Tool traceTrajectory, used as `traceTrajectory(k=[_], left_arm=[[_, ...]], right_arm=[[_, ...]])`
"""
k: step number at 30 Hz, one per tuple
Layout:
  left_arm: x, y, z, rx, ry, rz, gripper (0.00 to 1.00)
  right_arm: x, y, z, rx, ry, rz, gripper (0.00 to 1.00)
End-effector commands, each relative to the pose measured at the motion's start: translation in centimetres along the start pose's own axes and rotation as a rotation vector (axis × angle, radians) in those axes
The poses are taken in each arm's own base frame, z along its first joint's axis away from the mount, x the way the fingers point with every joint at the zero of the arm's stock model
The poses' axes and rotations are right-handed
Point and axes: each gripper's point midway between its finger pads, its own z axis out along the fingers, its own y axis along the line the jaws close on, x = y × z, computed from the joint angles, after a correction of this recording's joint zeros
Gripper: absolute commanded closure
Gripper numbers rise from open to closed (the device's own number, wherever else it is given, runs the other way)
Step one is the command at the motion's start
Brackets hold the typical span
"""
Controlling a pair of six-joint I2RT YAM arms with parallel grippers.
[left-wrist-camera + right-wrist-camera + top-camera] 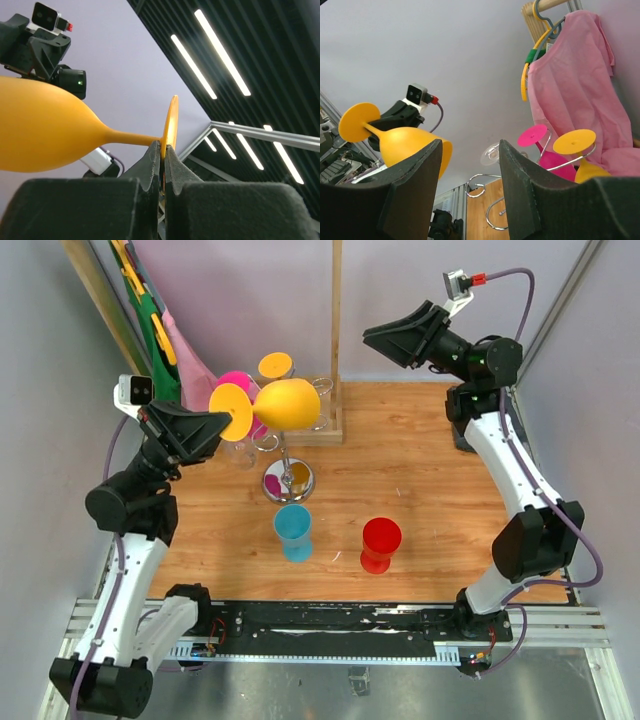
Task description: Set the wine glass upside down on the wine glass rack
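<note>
One yellow wine glass point(287, 403) lay sideways in the air, the rim of its foot pinched tight in the left gripper point(225, 420). Its bowl hung over the curled arms of the wine glass rack point(288, 480). The right gripper point(374, 337) was raised at the back right, jaws apart and empty. A pink glass point(238, 382) and a second yellow glass point(275, 366) hung on the rack. A blue glass point(293, 530) and a red glass point(380, 543) stood on the wooden table point(420, 470).

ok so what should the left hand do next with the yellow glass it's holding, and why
Probably tip the glass bowl-down and ease its stem toward a free curl of the rack. The left hand pinches the foot's rim, and the glass lies sideways near the rack top, not yet hung.
</note>
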Motion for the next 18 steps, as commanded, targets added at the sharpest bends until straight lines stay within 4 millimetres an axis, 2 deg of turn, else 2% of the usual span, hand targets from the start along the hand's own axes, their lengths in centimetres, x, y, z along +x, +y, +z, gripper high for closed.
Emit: traceTrajectory(k=[1,10,16,18], left_arm=[[1.0,0.5,0.7,-0.137,0.033,0.018,1.0],[2.0,3.1,-0.4,-0.423,0.068,-0.032,1.0],[3.1,3.0,-0.8,-0.484,0.121,-0.072,1.0],[3.4,4.1,-1.5,-0.543,0.124,-0.104,1.0]], right_arm=[[0.1,-0.9,-1.1,0.03,0.002,-0.029,0.5],[0.4,-0.8,-2.6,0.061,-0.036,-0.063,0.51],[0.7,-1.0,-3.2,0.063,-0.051,-0.046,0.51],[0.8,-1.1,-3.4,0.069,-0.056,-0.044,0.51]])
